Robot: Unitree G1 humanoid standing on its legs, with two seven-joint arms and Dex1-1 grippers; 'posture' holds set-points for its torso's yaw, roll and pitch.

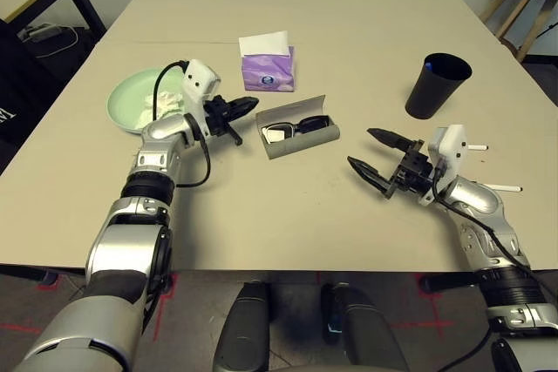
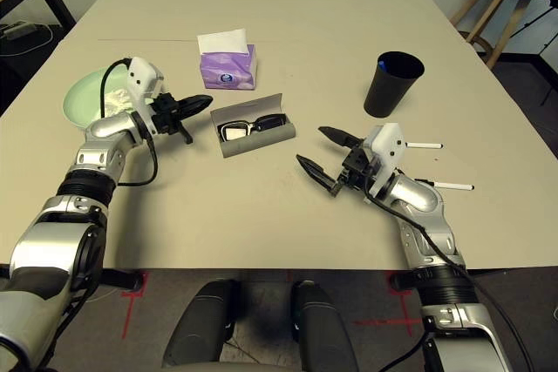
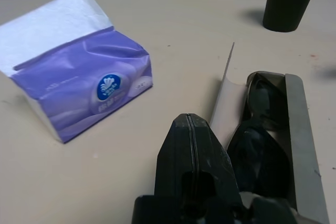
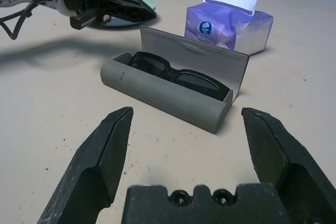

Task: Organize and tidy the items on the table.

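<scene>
On the big beige table the grey glasses case lies open about mid-table, lid tipped up at the back, with the black sunglasses sitting inside it. Left pincer is hanging just beside the left end of the case, fingers pressed together with nothing between them, pointing toward the case but not touching it as far as I can see. Right pincer is on the other side, near the case but clearly apart from it, fingers spread wide and empty, aimed back at the case. Behind the left arm there's the pale green plate with some crumpled white tissue on it, partly hidden by the wrist. The purple tissue box stands just beyond the case, a white sheet sticking out of the top. Over on the right the black cup stands upright, well away from the case. Two thin white pens lie close to the right wrist, one just past it and one nearer the table edge; can't tell their cap colours from here. Far right corner of the room has a wooden stool with a greenish cushion.
</scene>
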